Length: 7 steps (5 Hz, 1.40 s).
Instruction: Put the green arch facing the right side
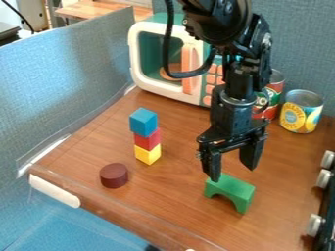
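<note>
The black gripper (232,169) hangs at the right of centre, pointing down, its two fingers spread apart with nothing between them. Just below its fingertips a green arch (230,190) stands on the brown table (177,196), its cut-out toward the front edge. One fingertip overlaps the arch's upper left end in the view; whether they touch, I cannot tell.
A stack of a blue block (143,122), a red block (148,139) and a yellow block (148,154) stands left of the gripper. Near it lies a maroon cylinder (114,175). Behind are a toy microwave (136,59) and cans (301,111); knobs (315,224) line the right edge.
</note>
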Each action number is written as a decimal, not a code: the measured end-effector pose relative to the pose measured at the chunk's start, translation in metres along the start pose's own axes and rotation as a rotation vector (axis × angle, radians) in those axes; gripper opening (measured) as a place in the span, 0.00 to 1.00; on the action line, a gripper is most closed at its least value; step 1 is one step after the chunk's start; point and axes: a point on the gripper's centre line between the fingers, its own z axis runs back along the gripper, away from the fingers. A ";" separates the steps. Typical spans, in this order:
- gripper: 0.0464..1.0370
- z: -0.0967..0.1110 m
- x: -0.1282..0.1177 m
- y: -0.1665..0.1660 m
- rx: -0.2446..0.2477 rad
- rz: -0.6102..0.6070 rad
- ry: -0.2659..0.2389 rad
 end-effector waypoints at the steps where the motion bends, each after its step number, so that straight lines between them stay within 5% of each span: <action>1: 0.96 -0.004 -0.001 -0.001 -0.005 0.086 0.014; 3: 0.96 -0.019 0.001 0.003 -0.021 0.356 0.046; 5: 0.94 -0.035 0.003 -0.001 0.020 0.442 0.035; 6: 0.82 -0.044 -0.001 0.000 0.061 0.450 0.030; 7: 0.57 -0.045 -0.002 0.000 0.064 0.455 0.028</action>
